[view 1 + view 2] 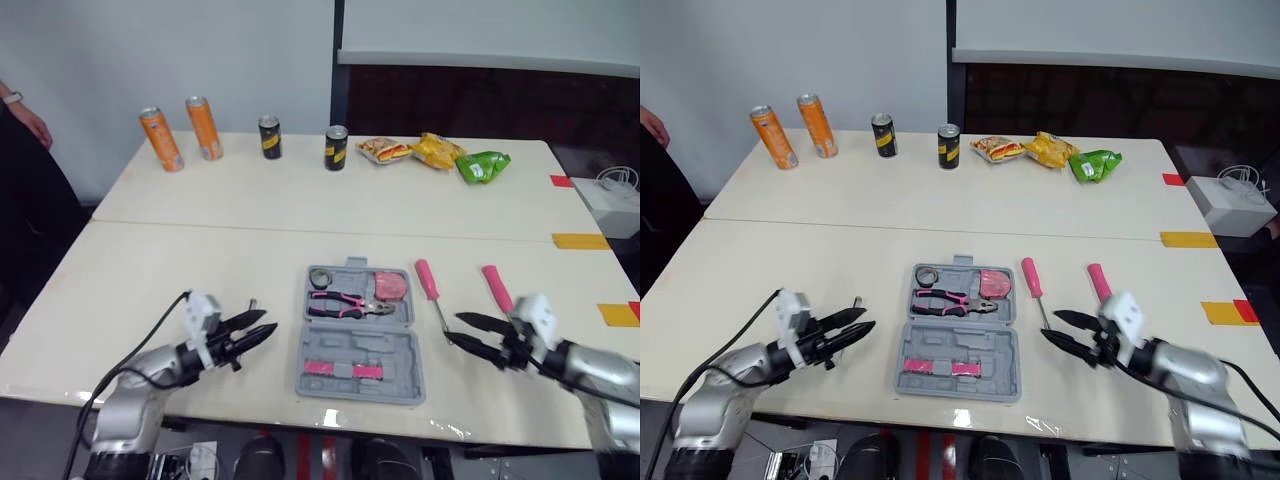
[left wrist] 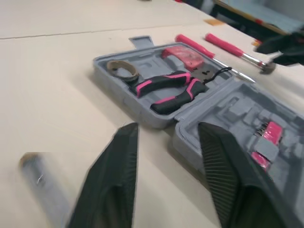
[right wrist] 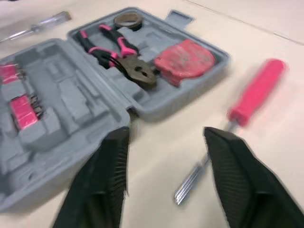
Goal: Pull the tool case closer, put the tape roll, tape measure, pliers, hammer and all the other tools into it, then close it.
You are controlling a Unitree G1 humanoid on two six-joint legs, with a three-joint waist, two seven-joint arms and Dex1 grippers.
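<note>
The open tool case (image 1: pixel 400 350) is being seen at lower centre of the frame, pliers (image 1: pixel 345 304) lying inside. The fingers of the left gripper (image 1: pixel 268 323), lower left, and right gripper (image 1: pixel 457 329), lower right, are being held apart, empty.

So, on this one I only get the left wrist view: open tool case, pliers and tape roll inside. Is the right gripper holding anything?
Observer: No, the right gripper is open and empty, by the tip of the pink screwdriver.
Operator: What's further back on the tables?
Observer: Two orange cans, two black cans and three snack bags sit along the far table.
Operator: Anyone around?
Observer: A person's hand shows beside that table's left end.
</note>
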